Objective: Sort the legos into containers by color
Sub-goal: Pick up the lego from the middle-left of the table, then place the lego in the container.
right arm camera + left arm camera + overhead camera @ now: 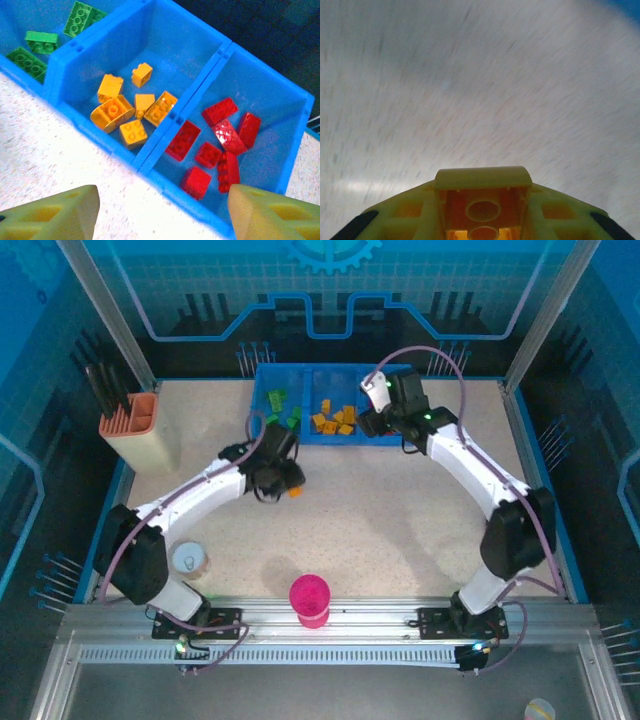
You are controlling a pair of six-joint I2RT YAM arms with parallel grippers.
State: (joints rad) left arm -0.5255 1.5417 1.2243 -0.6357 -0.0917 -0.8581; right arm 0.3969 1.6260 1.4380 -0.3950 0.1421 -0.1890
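We see left claw clenched on orange brick, frame centre; bound, we judge, for middle bin holding oranges. Right claw released, empty, over red bin.

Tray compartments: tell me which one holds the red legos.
The right-hand compartment in the right wrist view, with red legos; the middle compartment holds orange-yellow legos, the left-hand compartment green legos.

Legos lie in all three adjoining containers.
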